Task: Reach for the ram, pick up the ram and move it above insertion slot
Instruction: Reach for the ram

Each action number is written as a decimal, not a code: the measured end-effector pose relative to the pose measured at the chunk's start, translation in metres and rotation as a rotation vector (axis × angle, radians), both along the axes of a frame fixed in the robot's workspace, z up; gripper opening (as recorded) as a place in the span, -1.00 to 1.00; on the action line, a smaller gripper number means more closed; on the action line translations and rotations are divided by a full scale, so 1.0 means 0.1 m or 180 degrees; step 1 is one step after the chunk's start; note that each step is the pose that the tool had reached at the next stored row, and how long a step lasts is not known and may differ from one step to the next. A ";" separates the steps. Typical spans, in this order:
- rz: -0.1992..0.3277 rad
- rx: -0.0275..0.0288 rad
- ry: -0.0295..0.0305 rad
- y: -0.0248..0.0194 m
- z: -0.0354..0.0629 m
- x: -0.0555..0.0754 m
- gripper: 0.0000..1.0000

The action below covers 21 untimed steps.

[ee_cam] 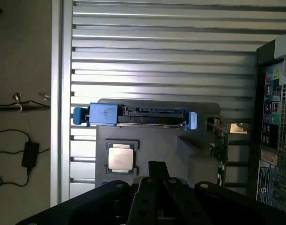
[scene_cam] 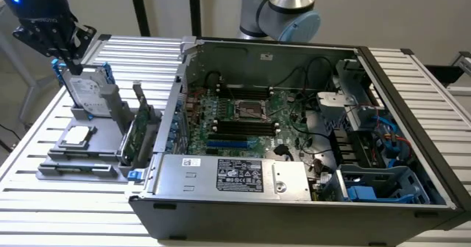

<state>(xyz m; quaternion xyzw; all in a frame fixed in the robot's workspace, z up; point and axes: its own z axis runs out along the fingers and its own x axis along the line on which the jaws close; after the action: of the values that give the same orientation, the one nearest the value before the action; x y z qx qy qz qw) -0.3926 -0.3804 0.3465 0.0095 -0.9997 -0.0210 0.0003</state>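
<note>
Black hand (scene_cam: 74, 68); green motherboard (scene_cam: 283, 101); silver ribbed table (scene_cam: 66, 219)

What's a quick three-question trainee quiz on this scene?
1. True or false: the fingers are open.
2. What lies flat on the grey holder? A) CPU B) fan C) cable
3. Which part stands upright in the holder, with blue rails on its sides?
Key: 1 false; 2 A; 3 the drive.
</note>
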 end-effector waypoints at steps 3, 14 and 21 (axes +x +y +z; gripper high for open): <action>0.0000 0.0000 0.0000 -0.003 0.000 0.00 -0.79; 0.0000 0.0000 0.0000 -0.380 0.000 0.00 -0.79; 0.0000 0.0000 0.0000 -0.700 0.000 -0.01 -0.79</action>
<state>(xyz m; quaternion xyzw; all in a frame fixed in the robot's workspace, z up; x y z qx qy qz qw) -0.3931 -0.4504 0.3465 0.0095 -0.9997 -0.0210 0.0003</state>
